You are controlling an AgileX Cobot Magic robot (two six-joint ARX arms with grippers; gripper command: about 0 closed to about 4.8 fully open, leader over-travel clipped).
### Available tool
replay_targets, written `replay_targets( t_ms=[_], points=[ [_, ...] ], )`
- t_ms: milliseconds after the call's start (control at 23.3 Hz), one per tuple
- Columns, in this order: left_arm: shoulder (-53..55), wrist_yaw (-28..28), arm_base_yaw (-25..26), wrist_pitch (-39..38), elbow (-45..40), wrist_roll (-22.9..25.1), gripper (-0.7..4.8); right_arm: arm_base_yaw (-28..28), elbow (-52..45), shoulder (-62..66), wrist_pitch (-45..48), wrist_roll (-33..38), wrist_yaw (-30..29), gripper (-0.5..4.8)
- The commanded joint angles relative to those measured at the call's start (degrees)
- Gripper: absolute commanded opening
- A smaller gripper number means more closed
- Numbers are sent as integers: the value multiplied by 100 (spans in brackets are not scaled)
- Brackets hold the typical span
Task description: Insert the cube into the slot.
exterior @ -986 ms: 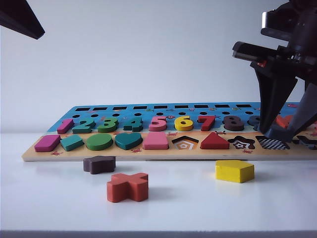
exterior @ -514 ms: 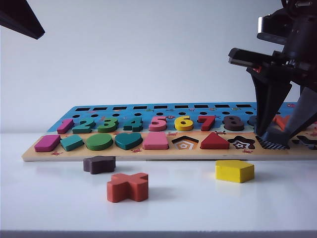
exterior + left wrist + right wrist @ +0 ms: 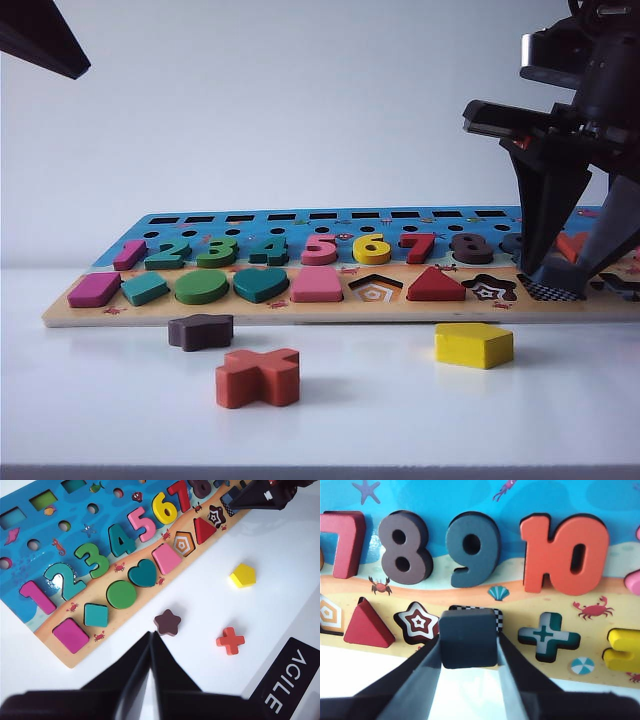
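The cube [image 3: 468, 637], a dark navy square block, is held between the fingers of my right gripper [image 3: 468, 647], which is shut on it. The cube sits tilted over the slot [image 3: 499, 619]; only a strip of the slot's checkerboard shows at the cube's far and side edges. In the exterior view the right gripper [image 3: 562, 275] points down at the board's right end, with the cube [image 3: 560, 270] just over the slot [image 3: 553, 291]. My left gripper [image 3: 151, 635] is shut and empty, hanging high above the table near the star block.
The wooden puzzle board [image 3: 300, 310] holds numbers and shapes. Next to the slot are the star cutout [image 3: 420, 622] and the cross cutout [image 3: 547, 635]. Loose on the table in front lie a yellow pentagon [image 3: 474, 345], a dark star [image 3: 200, 331] and a red cross [image 3: 258, 377].
The right gripper has shifted a little to the left with the cube and now covers more of the checkerboard. The left arm has not moved.
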Motion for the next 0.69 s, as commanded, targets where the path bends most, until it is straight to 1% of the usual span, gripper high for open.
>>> replay_targets(
  t_ms=[43,214,557,686],
  points=[
    [4,13,-4,81,20,26,10,9,37,-15,122,-28,63,82],
    [4,13,-4,81,20,26,10,9,39,-15,120,-153,59,130],
    [4,13,-4,81,20,26,10,11,39,-15,120,-160,-22,183],
    [4,13,-4,81,20,28,10,11,42,-17,118,-160,-28,218]
  ],
)
